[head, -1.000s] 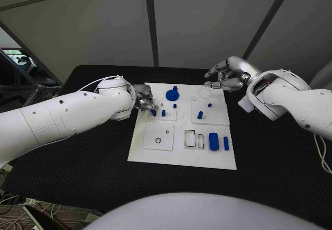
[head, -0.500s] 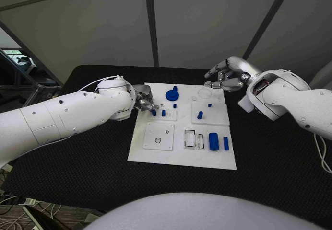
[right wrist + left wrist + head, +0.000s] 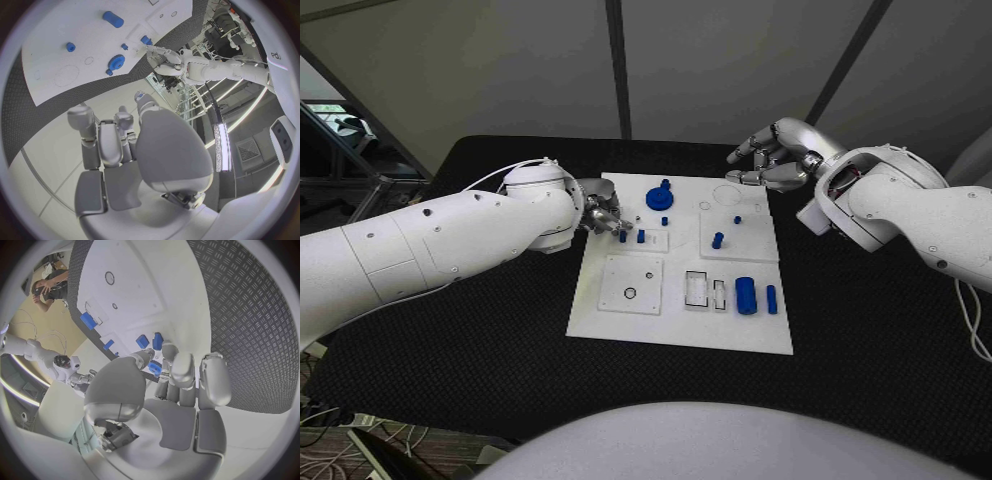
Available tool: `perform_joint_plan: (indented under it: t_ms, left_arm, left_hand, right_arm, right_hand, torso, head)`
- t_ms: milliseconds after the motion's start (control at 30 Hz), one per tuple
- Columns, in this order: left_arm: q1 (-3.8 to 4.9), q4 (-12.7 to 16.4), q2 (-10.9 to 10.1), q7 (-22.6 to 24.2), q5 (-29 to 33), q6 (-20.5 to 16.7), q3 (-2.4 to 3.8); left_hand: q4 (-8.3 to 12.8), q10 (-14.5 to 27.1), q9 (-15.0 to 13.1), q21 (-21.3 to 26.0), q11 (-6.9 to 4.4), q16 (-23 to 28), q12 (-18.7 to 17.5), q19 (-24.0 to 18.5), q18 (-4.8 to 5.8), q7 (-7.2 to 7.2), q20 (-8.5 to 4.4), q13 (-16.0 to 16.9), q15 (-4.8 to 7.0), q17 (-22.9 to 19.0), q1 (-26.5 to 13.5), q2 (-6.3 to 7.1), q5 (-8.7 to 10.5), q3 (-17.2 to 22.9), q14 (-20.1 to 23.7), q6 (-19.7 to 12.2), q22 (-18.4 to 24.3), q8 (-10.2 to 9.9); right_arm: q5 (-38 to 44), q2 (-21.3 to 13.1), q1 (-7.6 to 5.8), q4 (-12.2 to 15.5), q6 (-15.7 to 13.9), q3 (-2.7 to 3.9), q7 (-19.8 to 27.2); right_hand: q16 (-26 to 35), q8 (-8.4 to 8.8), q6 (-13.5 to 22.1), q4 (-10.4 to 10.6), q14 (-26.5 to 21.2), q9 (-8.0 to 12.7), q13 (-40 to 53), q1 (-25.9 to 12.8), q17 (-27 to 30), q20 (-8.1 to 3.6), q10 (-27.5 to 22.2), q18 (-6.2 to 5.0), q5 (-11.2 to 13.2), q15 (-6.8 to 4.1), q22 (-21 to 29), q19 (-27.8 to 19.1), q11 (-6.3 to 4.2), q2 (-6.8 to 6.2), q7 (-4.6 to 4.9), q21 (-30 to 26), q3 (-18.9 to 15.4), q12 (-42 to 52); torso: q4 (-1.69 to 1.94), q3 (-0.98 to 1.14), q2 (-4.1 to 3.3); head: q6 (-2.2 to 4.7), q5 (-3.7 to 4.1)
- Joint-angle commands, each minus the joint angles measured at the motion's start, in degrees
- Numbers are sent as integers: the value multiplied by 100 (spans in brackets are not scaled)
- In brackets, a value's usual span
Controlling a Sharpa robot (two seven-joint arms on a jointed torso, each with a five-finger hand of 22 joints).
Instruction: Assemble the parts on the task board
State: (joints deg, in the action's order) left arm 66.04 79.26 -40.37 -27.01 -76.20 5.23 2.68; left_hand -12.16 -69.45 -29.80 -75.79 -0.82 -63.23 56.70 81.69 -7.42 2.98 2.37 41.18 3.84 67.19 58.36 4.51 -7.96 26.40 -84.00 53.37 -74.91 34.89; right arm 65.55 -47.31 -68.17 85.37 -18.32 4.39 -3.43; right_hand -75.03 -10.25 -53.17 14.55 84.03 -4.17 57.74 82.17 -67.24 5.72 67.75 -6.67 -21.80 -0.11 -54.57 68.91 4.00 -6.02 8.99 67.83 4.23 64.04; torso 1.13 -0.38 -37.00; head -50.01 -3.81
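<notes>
The white task board lies in the middle of the black table. My left hand is at the board's left edge and pinches a small blue peg just over the board, beside another standing peg. My right hand hovers over the board's far right corner with its fingers curled in. Nothing shows at its fingertips. A round blue knob, a blue peg, a thick blue cylinder and a slim blue bar rest on the board.
The board also carries a square plate with a hole and rectangular slots. My left arm lies across the table's left side and my right arm across its far right. Bare black table runs along the near side.
</notes>
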Motion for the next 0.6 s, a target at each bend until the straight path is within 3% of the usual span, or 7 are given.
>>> perform_joint_plan:
  t_ms: [33,433,600]
  left_arm:
    - [7,18,-8,-47,43,112,2]
    - [7,23,-17,-61,67,133,2]
    - [6,22,-18,-34,197,109,2]
  left_hand:
    - [13,-34,-8,-18,-16,-27,37,27,379,-3,-1,5,31,8,-2,-45,7,-15,-87,37,-520,27]
    - [65,-39,-32,-21,-34,-27,43,33,380,-22,-12,12,45,9,73,-71,1,-8,-88,47,-529,56]
    - [178,-39,-59,-17,-51,-26,44,37,380,-41,-27,17,60,9,228,-123,-7,53,-89,26,-536,78]
  right_arm:
    - [-6,3,-7,-1,50,4,32]
    - [-6,5,-7,-7,61,4,29]
    - [-6,8,-7,-9,62,4,30]
  right_hand:
    - [33,-19,13,30,142,4,-6,-19,8,-6,-32,-57,-33,-53,5,-23,-22,37,-15,-30,9,-21]
    - [33,-19,13,30,142,4,-6,-19,8,-6,-32,-57,-33,-53,5,-23,-22,37,-15,-30,9,-21]
    - [33,-19,13,30,142,4,-6,-19,8,-6,-32,-57,-33,-53,5,-23,-22,37,-15,-30,9,-21]
  torso:
    - [0,-1,0]
    - [-2,-1,-5]
    - [3,0,-1]
  head:
    - [1,3]
    - [1,-2]
    - [1,-2]
